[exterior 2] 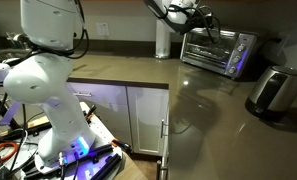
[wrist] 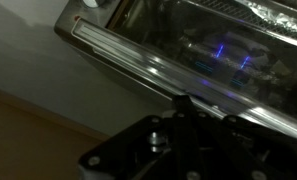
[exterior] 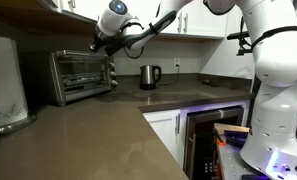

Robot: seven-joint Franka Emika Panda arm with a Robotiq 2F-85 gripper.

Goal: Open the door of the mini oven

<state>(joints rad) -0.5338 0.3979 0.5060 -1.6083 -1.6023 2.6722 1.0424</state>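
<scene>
The mini oven (exterior: 80,75) is a silver box with a glass front on the counter's back corner; it also shows in an exterior view (exterior 2: 220,50). Its door (wrist: 203,45) looks closed, with the handle bar (wrist: 138,62) along its top edge. My gripper (exterior: 100,43) hangs at the oven's top front edge, as an exterior view (exterior 2: 200,24) also shows. In the wrist view the gripper (wrist: 182,103) looks shut. Its dark fingertips meet right at the handle bar. I cannot tell whether they touch it.
A small steel kettle (exterior: 150,75) stands beside the oven and shows in an exterior view (exterior 2: 273,90). A paper towel roll (exterior 2: 166,42) stands on the oven's other side. A dark built-in appliance (exterior: 213,140) sits under the counter (exterior: 98,135).
</scene>
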